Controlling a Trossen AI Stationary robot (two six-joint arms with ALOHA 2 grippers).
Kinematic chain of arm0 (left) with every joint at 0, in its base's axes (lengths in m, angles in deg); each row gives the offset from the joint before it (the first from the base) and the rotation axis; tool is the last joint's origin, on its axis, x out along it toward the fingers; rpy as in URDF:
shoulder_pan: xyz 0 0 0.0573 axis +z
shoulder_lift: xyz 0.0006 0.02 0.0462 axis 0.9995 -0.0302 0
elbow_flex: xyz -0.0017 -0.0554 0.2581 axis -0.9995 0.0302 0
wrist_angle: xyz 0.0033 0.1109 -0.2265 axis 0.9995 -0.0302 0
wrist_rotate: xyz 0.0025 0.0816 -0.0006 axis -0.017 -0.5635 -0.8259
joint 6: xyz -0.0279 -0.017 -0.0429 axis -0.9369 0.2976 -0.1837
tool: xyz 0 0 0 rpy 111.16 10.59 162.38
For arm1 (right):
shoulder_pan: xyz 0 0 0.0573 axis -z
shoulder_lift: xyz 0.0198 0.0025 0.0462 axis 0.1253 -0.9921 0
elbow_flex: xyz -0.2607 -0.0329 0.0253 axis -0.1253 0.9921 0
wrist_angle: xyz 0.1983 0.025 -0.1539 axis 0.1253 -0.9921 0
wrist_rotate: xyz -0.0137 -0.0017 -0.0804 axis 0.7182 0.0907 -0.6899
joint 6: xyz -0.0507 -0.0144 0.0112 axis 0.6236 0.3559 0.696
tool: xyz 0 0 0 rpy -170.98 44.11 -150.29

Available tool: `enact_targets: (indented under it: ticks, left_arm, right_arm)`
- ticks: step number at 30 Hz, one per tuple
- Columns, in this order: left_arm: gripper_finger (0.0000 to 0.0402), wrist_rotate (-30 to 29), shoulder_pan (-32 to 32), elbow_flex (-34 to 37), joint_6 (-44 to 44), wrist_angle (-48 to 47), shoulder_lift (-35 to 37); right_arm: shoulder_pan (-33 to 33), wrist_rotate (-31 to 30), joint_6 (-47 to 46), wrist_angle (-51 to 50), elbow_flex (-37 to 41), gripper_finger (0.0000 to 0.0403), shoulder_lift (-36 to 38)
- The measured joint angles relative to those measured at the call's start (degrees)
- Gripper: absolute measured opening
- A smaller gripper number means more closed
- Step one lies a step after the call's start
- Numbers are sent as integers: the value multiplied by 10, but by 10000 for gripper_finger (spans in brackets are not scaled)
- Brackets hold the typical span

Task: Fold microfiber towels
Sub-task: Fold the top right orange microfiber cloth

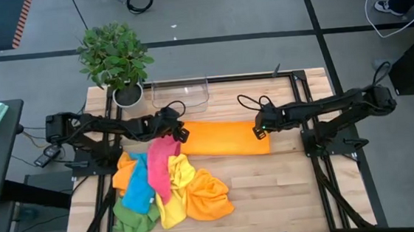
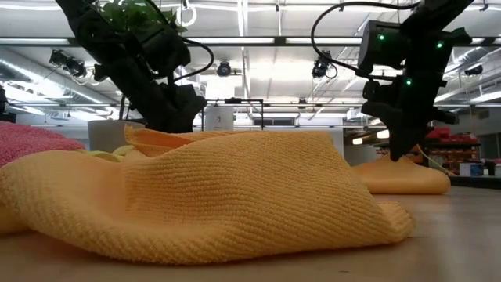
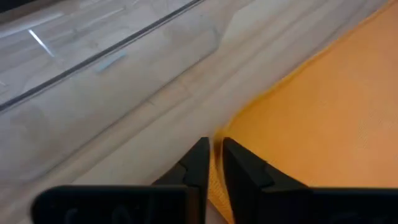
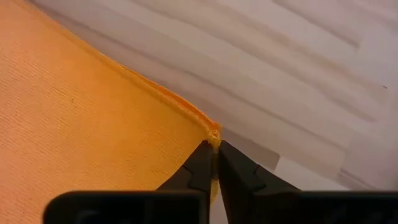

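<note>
An orange microfiber towel lies on the table's middle as a long folded strip. My left gripper is at its left end and my right gripper at its right end, each shut on the cloth. A heap of other towels, pink, blue, yellow, green and orange, rests on the table's near left. In the low view that heap fills the foreground, and the strip shows behind it under my right gripper. My left gripper pinches the orange towel's edge at the strip's left end, between its two fingers. The fingers slant down from the table's left. The cloth's held edge is raised off the table; the number of layers I cannot tell. My right gripper pinches a corner at the strip's right end between its fingertips, and a folded edge runs into the corner. The fingers slant steeply down from the table's right. The towel rises off the wood to the fingertips.
A clear plastic tray stands at the table's far edge, just beyond the strip, and shows in the left wrist view. A potted plant stands at the far left corner. Bare wood lies to the near right.
</note>
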Motion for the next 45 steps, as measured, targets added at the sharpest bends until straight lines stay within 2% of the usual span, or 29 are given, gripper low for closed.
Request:
enact_targets:
  ticks: [8,13,17,19,21,26,28,30,34,39,42,45]
  left_arm:
    - [150,13,-2,0,-12,6,4]
    - [162,102,-3,0,-16,36,4]
    - [146,187,-9,0,-18,42,4]
    - [133,215,-19,0,-18,40,4]
    - [116,221,-31,0,-12,32,3]
    - [47,196,-52,-1,-5,44,-41]
    - [16,194,-55,-1,-22,50,-74]
    - [9,198,-61,0,-55,68,-105]
    - [17,270,-77,0,-104,154,-138]
    - [6,318,-90,-26,-103,286,-138]
    - [14,347,-72,-82,-59,286,-139]
    - [23,392,-40,-144,-17,248,-123]
  right_arm:
    - [27,6,17,-5,-15,138,3]
    - [41,12,64,-20,-60,198,28]
    - [7,89,32,-19,-76,216,51]
    - [-37,122,0,-12,-63,208,49]
    - [-84,126,-40,7,-38,178,39]
    - [-148,126,-104,107,28,29,9]
    - [-152,126,-108,129,46,12,1]
    - [-146,125,-111,118,57,11,-3]
    - [-106,125,-64,76,61,6,-2]
    - [13,96,44,70,46,4,-2]
    - [103,72,118,56,5,4,-1]
    - [157,94,170,3,-65,3,6]
